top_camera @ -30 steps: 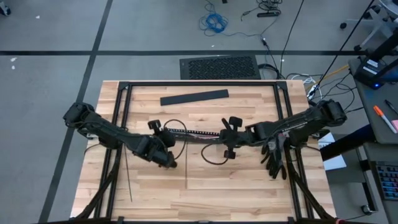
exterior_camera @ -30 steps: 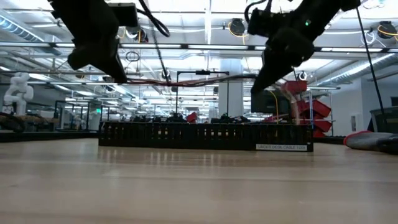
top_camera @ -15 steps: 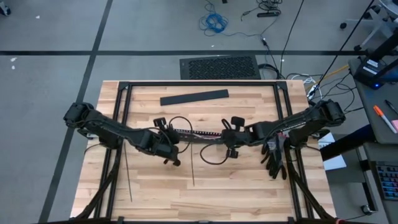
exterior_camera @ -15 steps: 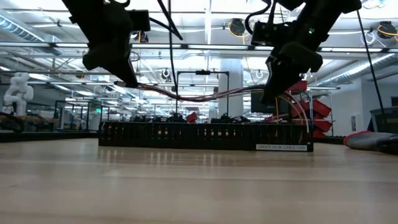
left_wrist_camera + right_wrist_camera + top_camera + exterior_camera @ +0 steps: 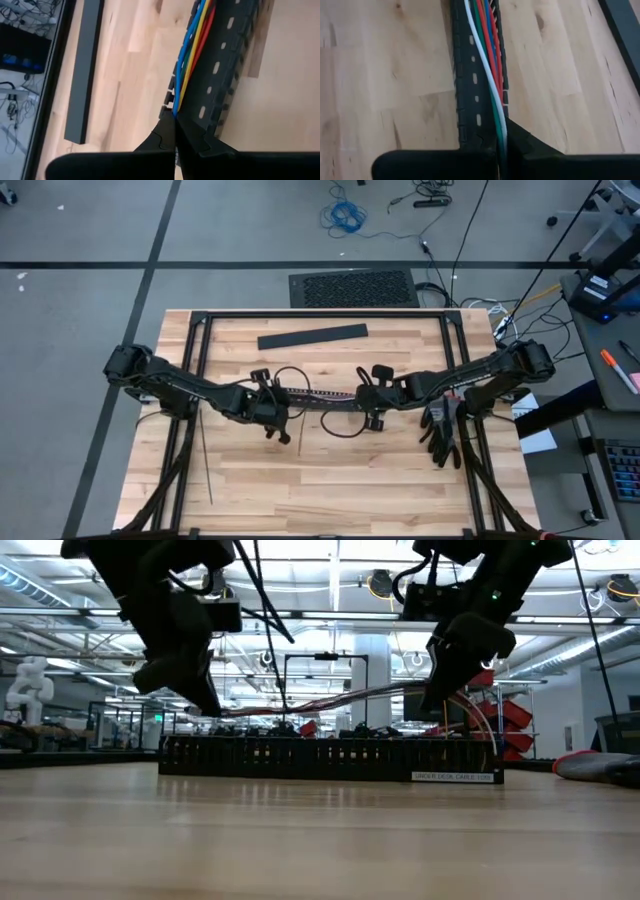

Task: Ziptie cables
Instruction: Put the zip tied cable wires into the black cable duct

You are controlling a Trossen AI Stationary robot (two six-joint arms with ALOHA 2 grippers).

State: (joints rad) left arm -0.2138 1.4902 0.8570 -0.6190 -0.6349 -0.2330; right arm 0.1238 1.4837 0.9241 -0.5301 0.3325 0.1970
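The left claw (image 5: 276,393) is clamped shut on one end of the cables (image 5: 318,396), and the right claw (image 5: 366,406) is clamped shut on the other end. Between them the bundle spans the middle of the wooden surface (image 5: 400,480), lifted above the long black slotted duct (image 5: 330,757) that lies there. In the left wrist view, blue, yellow and red wires (image 5: 189,55) run straight into the closed fingertips (image 5: 167,132); in the right wrist view, white, green, red and blue wires (image 5: 487,65) do the same at that claw's fingertips (image 5: 520,140).

Compared with a second ago, the left claw has moved a little toward the right claw and dropped lower. In the low view the bundle (image 5: 330,700), which was stretched nearly level a second ago, now slopes down from the right claw (image 5: 432,700) to the left claw (image 5: 208,705). A thin dark ziptie loop (image 5: 292,373) arches near the left claw, and it has drifted rightward with it. One straight ziptie lies on the surface near the left arm. The flat black bar (image 5: 312,336) at the far side has not moved.
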